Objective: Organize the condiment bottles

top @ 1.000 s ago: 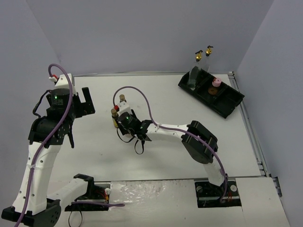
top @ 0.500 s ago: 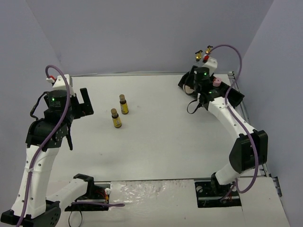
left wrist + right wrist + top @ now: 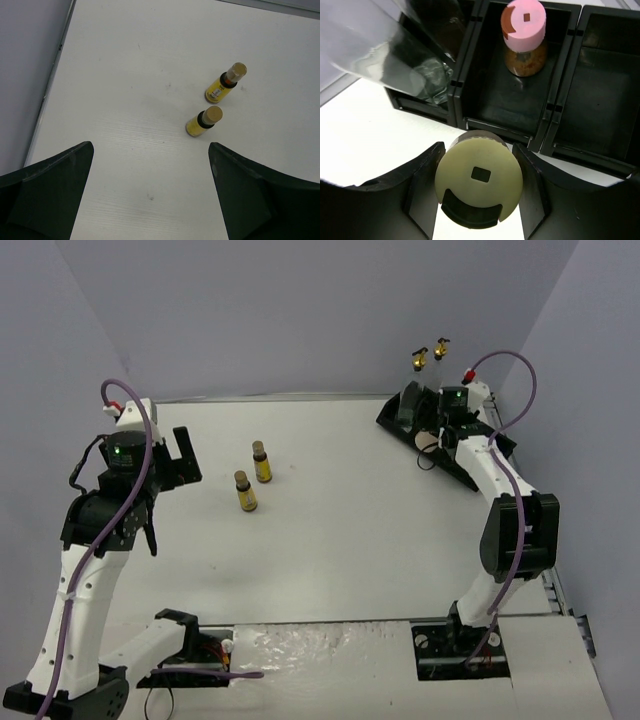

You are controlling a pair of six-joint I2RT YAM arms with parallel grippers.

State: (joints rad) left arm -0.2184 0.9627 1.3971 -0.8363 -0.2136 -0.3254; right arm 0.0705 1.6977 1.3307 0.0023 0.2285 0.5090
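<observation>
Tabletop (image 3: 330,530): 2 amber bottles (image 3: 245,492) (image 3: 262,461), 2 spouted bottles (image 3: 418,359) (image 3: 440,347), 1 pink-capped (image 3: 522,20), 1 cream-capped (image 3: 479,175).

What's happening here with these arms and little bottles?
The right robot arm is sorting small bottles into a black tray. The right tool grips the cream-capped bottle just outside the tray's edge; the pink-capped bottle already sits in a compartment. Two amber bottles stand out on the table, with the left tool open nearby, touching nothing.
</observation>
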